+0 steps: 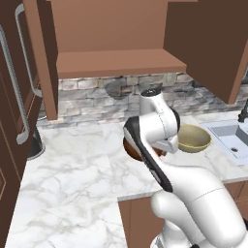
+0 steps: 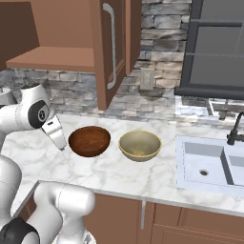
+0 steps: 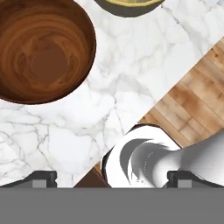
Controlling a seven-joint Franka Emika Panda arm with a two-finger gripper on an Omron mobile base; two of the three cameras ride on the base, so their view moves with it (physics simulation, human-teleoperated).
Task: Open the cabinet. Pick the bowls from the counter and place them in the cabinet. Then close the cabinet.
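Reddish-brown wooden cabinet [image 2: 112, 47] open, both bowls, glossy dark wooden bowl [image 2: 89, 141] and pale beige bowl [image 2: 139, 145], wait on the white marble counter [image 2: 119, 174]; hand [image 2: 58, 136] spread, empty.

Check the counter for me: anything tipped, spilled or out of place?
Nothing stands out. The wooden bowl and beige bowl sit upright, side by side on the counter. Cabinet doors are open, and the gripper hangs open beside the wooden bowl.

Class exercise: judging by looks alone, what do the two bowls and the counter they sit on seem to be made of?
Dark bowl: glossy wood, going by its swirling reddish-brown grain. Pale bowl: probably glazed ceramic, smooth beige, though the look leaves it open. Counter: polished marble, or an imitation, white with grey veins.
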